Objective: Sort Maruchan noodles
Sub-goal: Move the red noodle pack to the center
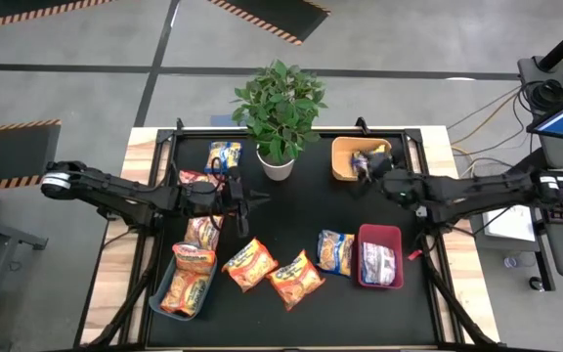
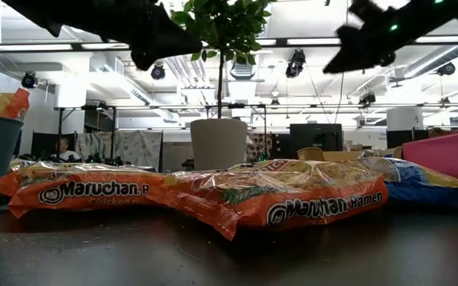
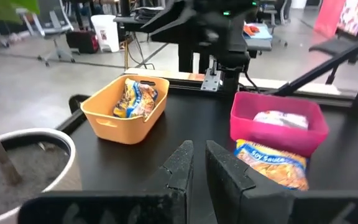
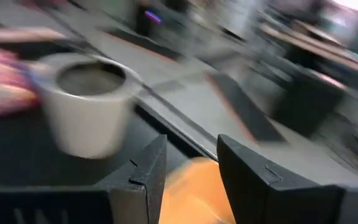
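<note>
Right gripper (image 1: 368, 179) was seen over the near edge of the orange bin (image 1: 342, 159), fingers (image 4: 143, 169) parted with nothing between them; orange bin wall lay right under the gap in the right wrist view. One blue-and-yellow packet (image 1: 364, 156) lay in that bin, just beyond the tips. Judged: drop step about done, so the arm should be lifted clear of the bin wall before it is swung out. The white plant pot (image 1: 275, 166) stood off to the side of this gripper, so the retreat should be kept away from the leaves.

Next blue-and-yellow packet (image 1: 335, 251) lay flat well behind the gripper, touching the red bin (image 1: 364, 233), which held one pinkish packet (image 1: 379, 262). A grasp on its free side, away from the bin wall, would be safest.

Left gripper (image 1: 256, 203) hovered mid-table, fingers shut, empty. Two orange packets (image 1: 250, 264) lay just past it; several more were stacked in the grey-blue bin (image 1: 157, 298). One more blue-and-yellow packet (image 1: 225, 154) lay beside the pot.
</note>
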`<state>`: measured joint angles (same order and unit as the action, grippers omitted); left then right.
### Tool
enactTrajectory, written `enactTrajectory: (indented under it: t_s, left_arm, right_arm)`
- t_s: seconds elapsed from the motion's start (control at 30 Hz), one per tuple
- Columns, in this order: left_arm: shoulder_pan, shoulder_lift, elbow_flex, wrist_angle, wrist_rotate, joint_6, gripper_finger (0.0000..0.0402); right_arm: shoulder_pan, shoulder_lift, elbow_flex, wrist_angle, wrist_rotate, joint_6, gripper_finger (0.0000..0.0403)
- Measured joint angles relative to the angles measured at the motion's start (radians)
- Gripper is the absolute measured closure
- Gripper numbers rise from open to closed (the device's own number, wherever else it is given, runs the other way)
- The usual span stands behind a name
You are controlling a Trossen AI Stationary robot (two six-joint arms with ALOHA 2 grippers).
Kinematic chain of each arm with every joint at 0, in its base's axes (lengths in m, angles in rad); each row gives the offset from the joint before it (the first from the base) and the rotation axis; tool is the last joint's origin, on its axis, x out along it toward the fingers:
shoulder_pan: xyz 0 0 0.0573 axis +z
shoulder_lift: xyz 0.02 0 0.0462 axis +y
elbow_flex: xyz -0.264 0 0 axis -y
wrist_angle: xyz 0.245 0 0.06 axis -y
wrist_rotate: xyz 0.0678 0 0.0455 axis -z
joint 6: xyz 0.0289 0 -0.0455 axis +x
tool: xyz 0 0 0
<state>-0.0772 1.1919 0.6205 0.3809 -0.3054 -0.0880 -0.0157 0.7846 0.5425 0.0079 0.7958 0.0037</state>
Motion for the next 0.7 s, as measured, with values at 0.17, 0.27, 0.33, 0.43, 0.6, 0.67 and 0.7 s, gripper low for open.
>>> enactTrajectory:
  t_s: [0.17,0.27,0.33,0.43,0.6,0.67,0.7]
  left_arm:
    - [0.000,0.000,0.000,0.000,0.000,-0.053,0.0378]
    - [0.000,0.000,0.000,-0.001,0.000,-0.057,0.0378]
    - [0.000,0.000,0.000,-0.001,-0.001,-0.065,0.0378]
    - [0.000,0.000,0.000,-0.004,-0.060,-0.096,0.0378]
    - [0.000,0.000,0.000,-0.092,-0.232,-0.256,0.0378]
    - [0.000,0.000,0.000,-0.154,-0.285,-0.341,0.0378]
    - [0.000,0.000,0.000,-0.185,-0.307,-0.378,0.0378]
  right_arm:
    - [0.011,-0.133,-0.153,0.233,-0.268,-0.127,0.0284]
    - [0.011,-0.199,-0.234,0.316,-0.357,-0.132,0.0289]
    - [0.011,-0.237,-0.280,0.346,-0.380,-0.137,0.0293]
    - [0.011,-0.286,-0.325,0.377,-0.384,-0.160,0.0298]
    - [0.011,-0.351,-0.356,0.420,-0.385,-0.181,0.0306]
    - [0.011,-0.364,-0.359,0.419,-0.386,-0.181,0.0310]
    - [0.011,-0.368,-0.360,0.418,-0.386,-0.182,0.0311]
